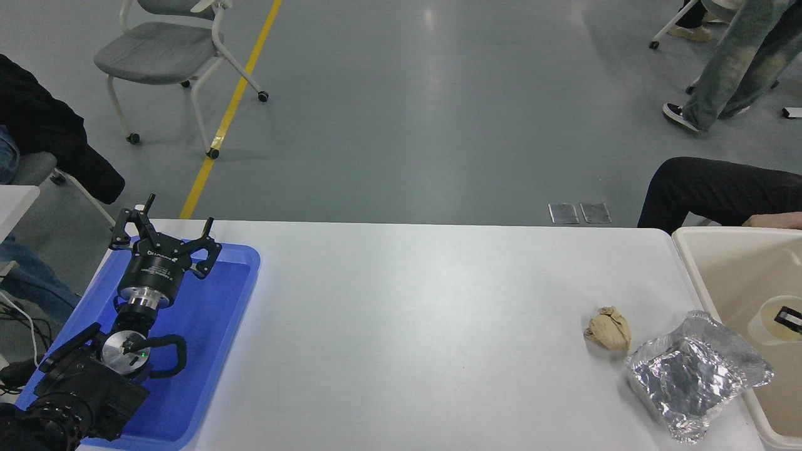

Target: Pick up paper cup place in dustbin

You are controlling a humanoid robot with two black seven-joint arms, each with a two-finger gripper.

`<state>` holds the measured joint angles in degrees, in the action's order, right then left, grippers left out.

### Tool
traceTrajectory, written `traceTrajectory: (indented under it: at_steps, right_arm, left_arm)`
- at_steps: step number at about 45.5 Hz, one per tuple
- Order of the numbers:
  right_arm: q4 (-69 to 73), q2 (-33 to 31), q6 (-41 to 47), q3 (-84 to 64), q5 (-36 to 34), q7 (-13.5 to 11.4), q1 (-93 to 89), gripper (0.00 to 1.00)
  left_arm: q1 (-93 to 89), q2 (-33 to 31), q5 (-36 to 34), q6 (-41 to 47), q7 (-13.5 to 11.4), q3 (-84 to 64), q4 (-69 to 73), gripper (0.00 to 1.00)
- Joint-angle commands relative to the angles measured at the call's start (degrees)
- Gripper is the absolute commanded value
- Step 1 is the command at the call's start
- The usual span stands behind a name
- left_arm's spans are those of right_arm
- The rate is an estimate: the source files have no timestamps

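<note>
White paper cup (769, 321) over the beige dustbin (720, 275), off the table's right edge.
Right gripper (789, 318) fingertip sits at its rim, grip unclear; left gripper (164, 233) spread open, bottom-left corner.

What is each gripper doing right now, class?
Left gripper: open, empty, parked over the blue tray.
Right gripper: at the paper cup over the dustbin; grip cannot be told.
</note>
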<state>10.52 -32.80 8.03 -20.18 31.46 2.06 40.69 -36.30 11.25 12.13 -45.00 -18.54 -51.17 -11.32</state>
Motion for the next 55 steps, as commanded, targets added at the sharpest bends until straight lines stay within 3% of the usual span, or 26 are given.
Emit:
traceTrajectory:
  at_steps: [1,19,30,38,49,55]
  right_arm:
    - [1.1,-0.1,0.8,-0.3,-0.2,0.1,2.2,1.00]
    - [22.4,-9.6,5.1,-13.4,0.8,-0.7,27.6,1.00]
    - [44.5,-9.1,8.4,-30.5,1.0,-0.7,52.4,1.00]
    - [56.6,-1.5,9.7,-40.5,0.7,-0.7,66.6,1.00]
    - [62.1,9.6,18.9,-43.0,-0.6,-0.7,76.0,1.00]
    - [62.9,16.1,22.7,-45.3,-7.7,-0.8,78.8,1.00]
  left_arm:
    - [-0.1,0.0,0.0,0.0,0.1,0.0,0.0,1.00]
    - [-0.2,-0.2,0.0,0.0,0.1,0.0,0.0,1.00]
    - [-0.2,-0.2,0.0,0.0,0.1,0.0,0.0,1.00]
    - [-0.1,-0.1,0.0,0.0,0.1,0.0,0.0,1.00]
    - [0.0,0.0,0.0,0.0,0.0,0.0,0.2,1.00]
    - [0.0,0.0,0.0,0.0,0.0,0.0,0.0,1.00]
